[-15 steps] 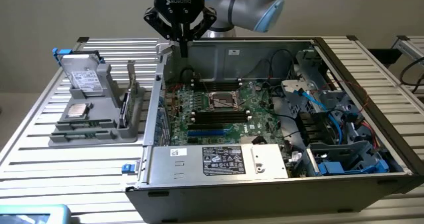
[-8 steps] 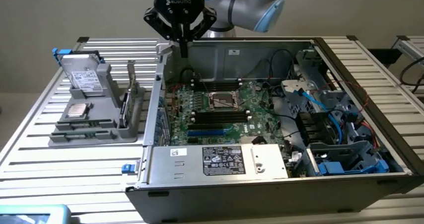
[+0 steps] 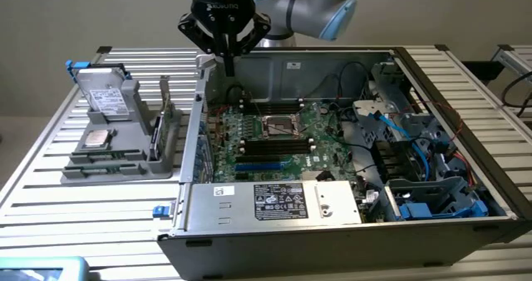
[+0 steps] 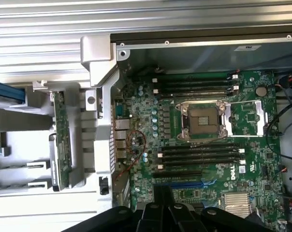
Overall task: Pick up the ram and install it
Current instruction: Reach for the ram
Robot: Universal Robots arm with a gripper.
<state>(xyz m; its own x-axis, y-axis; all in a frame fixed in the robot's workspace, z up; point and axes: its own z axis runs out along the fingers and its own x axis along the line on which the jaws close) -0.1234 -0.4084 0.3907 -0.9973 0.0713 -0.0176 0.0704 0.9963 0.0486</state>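
- The slatted metal tabletop carries an open computer case, and every place below is given from this case.
- Outside the case, on the exterior view's left of its side wall, stands a grey holder. A silver hard drive sits in the far end of this holder.
- The ram is a thin green stick that lies across the near part of the holder. It is outside the case, near the side wall but apart from it.
- Between the ram and the case wall, an expansion card stands upright on its edge in the holder, just beside the wall.
- The end effector hangs above the far corner of the case on the exterior view's left. It points down, and its fingers are pressed together with nothing between them.
- The ram is well apart from the end effector: it is lower, outside the case, and toward the exterior view's left and near side. The expansion card and the case wall are in between.
- Inside the case the green motherboard lies flat. Its processor socket is in the middle, with long black slots on two sides of it.
- In the part of the case on the exterior view's right, blue and black cables run among metal brackets.
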